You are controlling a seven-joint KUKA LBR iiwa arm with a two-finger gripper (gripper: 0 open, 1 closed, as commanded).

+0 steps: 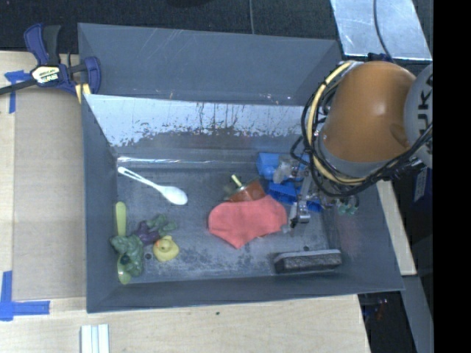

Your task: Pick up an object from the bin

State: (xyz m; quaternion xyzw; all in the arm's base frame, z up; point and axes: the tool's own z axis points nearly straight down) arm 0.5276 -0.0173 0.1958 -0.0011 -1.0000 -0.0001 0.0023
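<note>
Some lettering that can be read stands on the robot arm (421,116), on its pale grey housing just to the right of the orange cover (368,112). Dark capital letters run there turned on their side, along the housing's curve. Two of them can be made out, what look like a "U" and a "K". The rest of the word runs out of the view and cannot be told. On the small things lying in the grey metal bin (221,65) no print can be read.
</note>
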